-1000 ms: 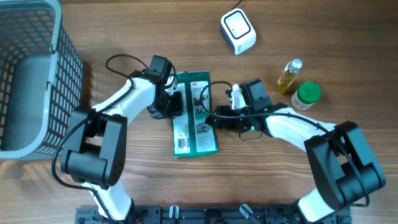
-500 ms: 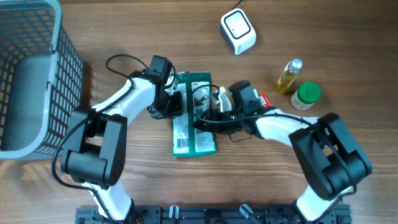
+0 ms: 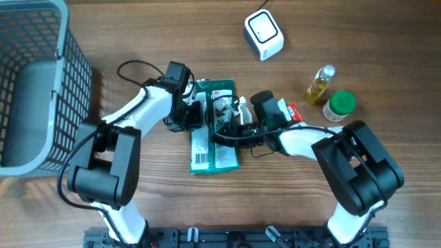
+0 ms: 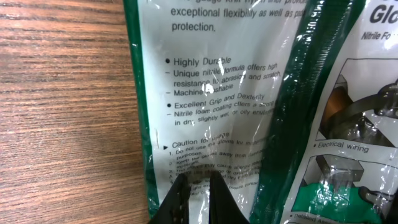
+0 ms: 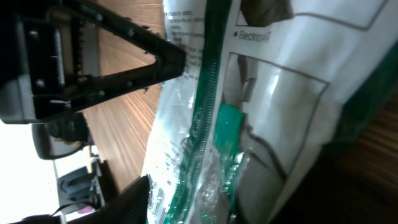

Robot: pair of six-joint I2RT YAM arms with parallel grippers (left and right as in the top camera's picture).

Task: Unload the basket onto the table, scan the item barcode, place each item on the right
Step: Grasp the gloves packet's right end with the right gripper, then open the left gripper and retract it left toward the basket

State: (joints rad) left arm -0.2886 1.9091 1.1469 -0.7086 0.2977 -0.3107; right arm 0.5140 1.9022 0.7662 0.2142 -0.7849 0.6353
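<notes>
The scan is not done yet. The glove package [image 3: 215, 141] lies flat on the counter [image 3: 289, 200] in the middle of the overhead view. Its barcode [image 3: 200, 160] sits face up at the pack's 7 o'clock corner. The white scanner [image 3: 264, 35] stands well apart, at about 1 o'clock from the pack, and nothing is presented to it. You have yet to lift the pack and bring the barcode in front of the scanner.

Your left hand [image 3: 195, 114] is at the pack's 10 o'clock edge with its fingers together. The tips touch the printed film, but you cannot tell from its wrist view whether any film is pinched between them.

Your right hand [image 3: 231, 127] comes in from 3 o'clock, over the pack's right side, just below the middle. Its wrist view is filled with wrapper, and the jaws seem to straddle the pack. Whether they are clamped on it cannot be told.
</notes>
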